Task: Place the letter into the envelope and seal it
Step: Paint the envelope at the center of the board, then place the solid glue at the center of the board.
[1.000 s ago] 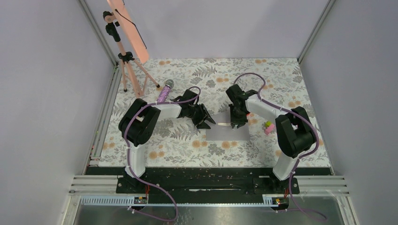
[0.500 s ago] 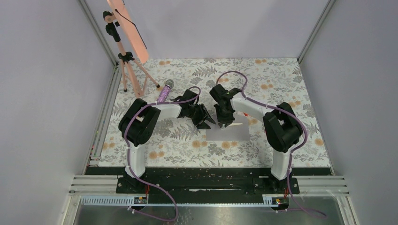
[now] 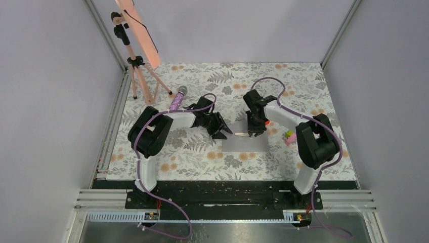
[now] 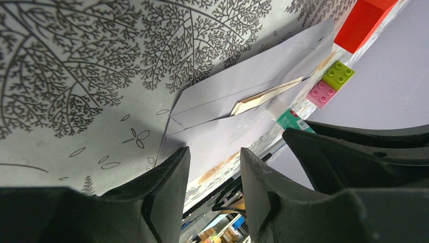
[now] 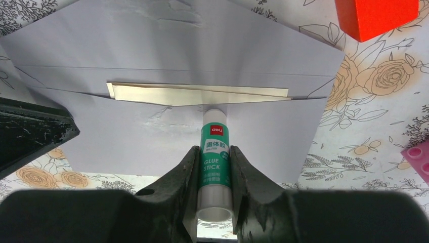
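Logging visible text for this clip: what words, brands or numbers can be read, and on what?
"deli": red logo on the glue stick
"固体胶": same label
"GLUE STICK": same label
Fine print on that label: too small to read
No other text seen.

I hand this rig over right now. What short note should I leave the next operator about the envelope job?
Left gripper: jaws open, empty, by the left edge of the envelope.
Right gripper: shut on the glue stick, its tip on the envelope next to the letter.
Done: letter is in the pocket, one edge showing; flap is open.
To do: finish gluing, fold the flap down, press it shut.
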Robot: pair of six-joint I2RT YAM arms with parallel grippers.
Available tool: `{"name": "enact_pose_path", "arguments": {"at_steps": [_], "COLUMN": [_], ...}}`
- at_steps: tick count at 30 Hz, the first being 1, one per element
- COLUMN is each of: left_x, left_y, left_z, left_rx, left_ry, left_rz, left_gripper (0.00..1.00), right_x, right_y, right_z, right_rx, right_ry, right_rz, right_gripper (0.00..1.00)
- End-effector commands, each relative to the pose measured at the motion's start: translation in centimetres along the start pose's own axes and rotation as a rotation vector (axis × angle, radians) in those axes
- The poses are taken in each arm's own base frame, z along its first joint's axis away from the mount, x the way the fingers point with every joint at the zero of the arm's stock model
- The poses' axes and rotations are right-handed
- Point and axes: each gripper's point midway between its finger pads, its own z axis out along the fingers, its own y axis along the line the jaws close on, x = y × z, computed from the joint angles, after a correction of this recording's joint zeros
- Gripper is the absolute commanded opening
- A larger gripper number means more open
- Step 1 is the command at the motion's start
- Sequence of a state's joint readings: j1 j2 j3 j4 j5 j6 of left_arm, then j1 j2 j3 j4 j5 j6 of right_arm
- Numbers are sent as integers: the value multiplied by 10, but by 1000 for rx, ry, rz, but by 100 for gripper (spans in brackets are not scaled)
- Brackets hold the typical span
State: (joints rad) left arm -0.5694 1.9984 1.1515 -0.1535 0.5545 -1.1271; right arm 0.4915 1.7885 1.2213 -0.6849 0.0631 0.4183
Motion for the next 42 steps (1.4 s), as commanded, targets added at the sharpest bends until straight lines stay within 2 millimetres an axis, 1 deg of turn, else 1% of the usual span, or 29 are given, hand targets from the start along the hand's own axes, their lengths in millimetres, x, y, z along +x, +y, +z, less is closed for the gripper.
{"name": "enact_pose_path", "arguments": {"at_steps": [1,5,7,10,13,19,22,26,30,31,33,37,38,42], "left_x": [4,4,5,5,4,5,7,10,11,11,12,13,13,14], "left_y": [43,43,43,42,42,42,36,21,9,6,3,-6,-9,-19], "left_z": [12,11,12,12,12,10,4,-7,-19,-22,-24,-28,-30,-39], "left_rx": [-133,-130,-130,-126,-125,-123,-106,-68,-47,-44,-36,-12,-3,18], "left_ry": [9,8,11,12,10,11,11,7,-8,-10,-13,-9,-11,-21], "left_rz": [-40,-39,-40,-38,-35,-32,-24,11,54,64,75,90,97,121], "left_gripper": [44,44,44,44,44,44,44,44,44,44,44,44,44,44], "right_x": [-9,-31,-37,-43,-44,-44,-47,-52,-57,-58,-61,-67,-71,-86], "right_y": [-7,-6,-7,-7,-6,-13,-15,-20,-43,-53,-74,-110,-118,-138], "right_z": [-26,-56,-66,-76,-80,-80,-83,-91,-93,-93,-86,-78,-78,-81], "right_rx": [18,-22,-37,-66,-103,-147,-218,-311,-298,-264,-180,-12,24,87], "right_ry": [-48,-148,-180,-218,-235,-254,-290,-359,-479,-530,-628,-766,-810,-1003], "right_rz": [-8,29,47,76,101,167,215,267,359,376,392,412,417,450], "right_gripper": [0,0,0,0,0,0,0,0,0,0,0,0,0,0]}}
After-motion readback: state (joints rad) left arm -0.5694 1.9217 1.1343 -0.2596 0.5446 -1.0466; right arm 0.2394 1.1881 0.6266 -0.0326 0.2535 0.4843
